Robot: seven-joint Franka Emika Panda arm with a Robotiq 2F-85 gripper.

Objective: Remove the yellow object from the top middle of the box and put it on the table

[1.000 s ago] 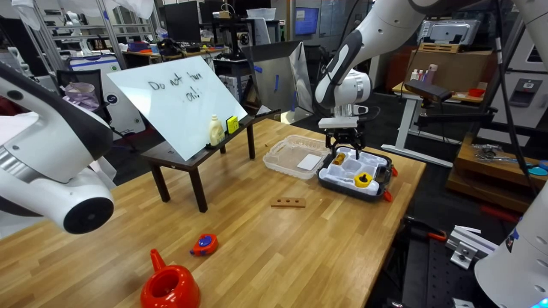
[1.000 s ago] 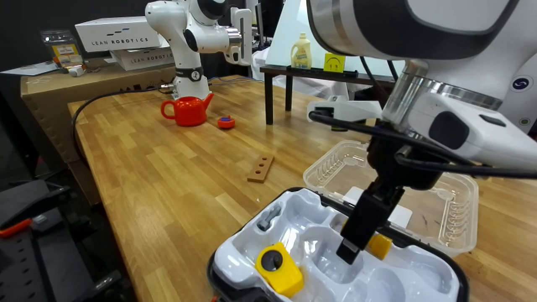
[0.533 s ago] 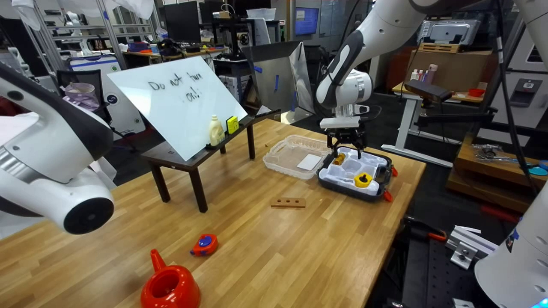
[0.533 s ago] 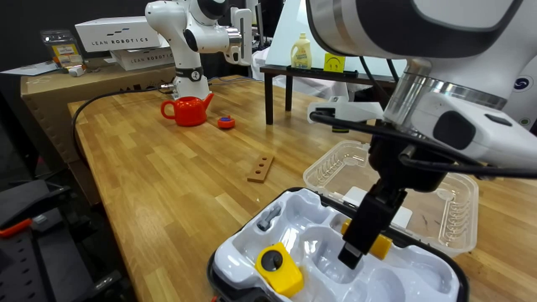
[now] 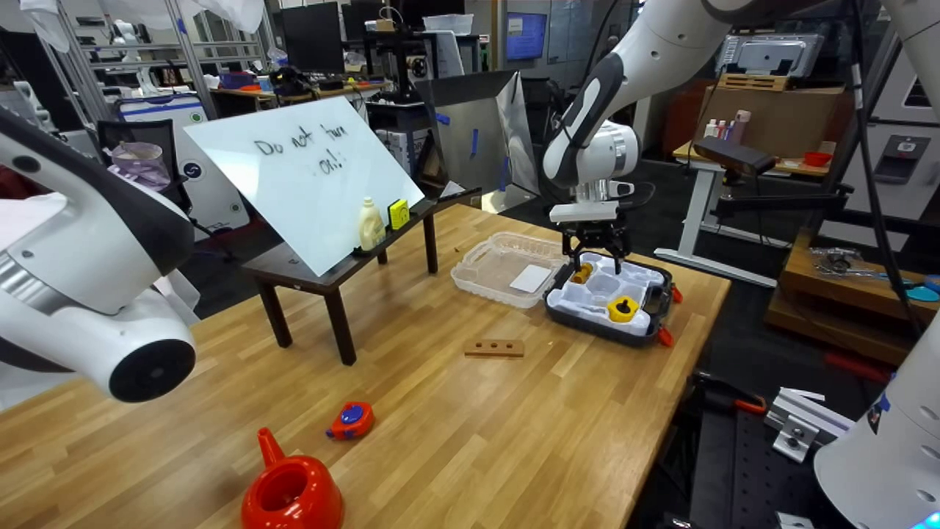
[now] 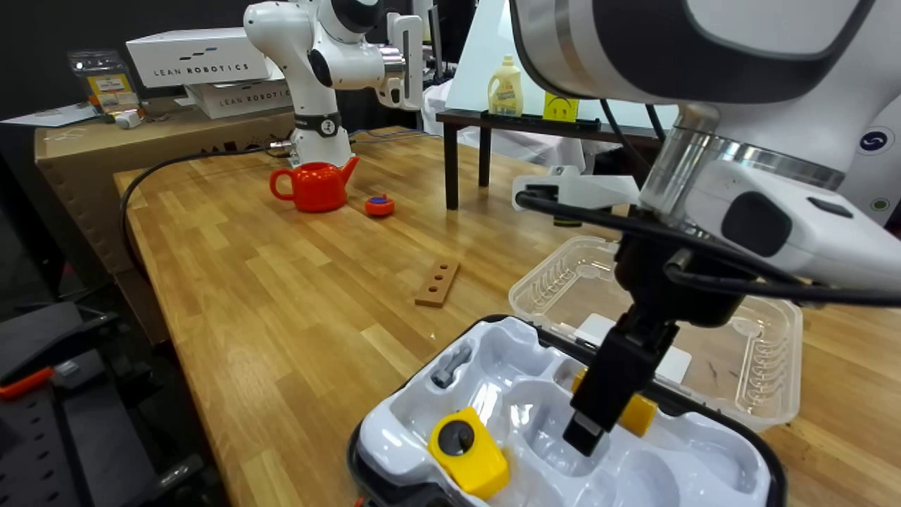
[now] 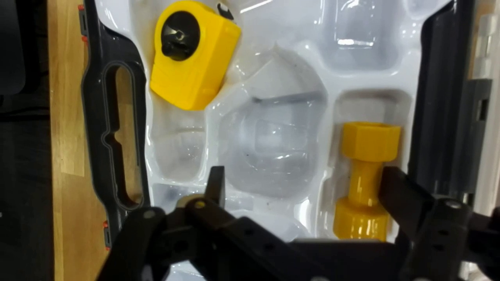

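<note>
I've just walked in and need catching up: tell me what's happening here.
The robot's Robotiq gripper, open and holding nothing, points down at a black case with a white tray. The yellow toy bolt, meant for the wooden table, lies in the tray, overlapped by one finger in the wrist view. A yellow tape measure lies there too.

In one black box (image 5: 595,327) on the table (image 5: 470,433) sit three: one yellow bolt (image 7: 365,179) at four o'clock and one yellow tape measure (image 7: 195,66) at eleven in the wrist view, and one grey bolt (image 6: 450,367) at ten o'clock in an exterior view. Elsewhere are one red teapot (image 6: 318,186), one red tape measure (image 6: 379,207), one clear container (image 5: 499,268), one three-holed wooden strip (image 5: 493,352) and two white lettered boxes (image 6: 204,62).
</note>
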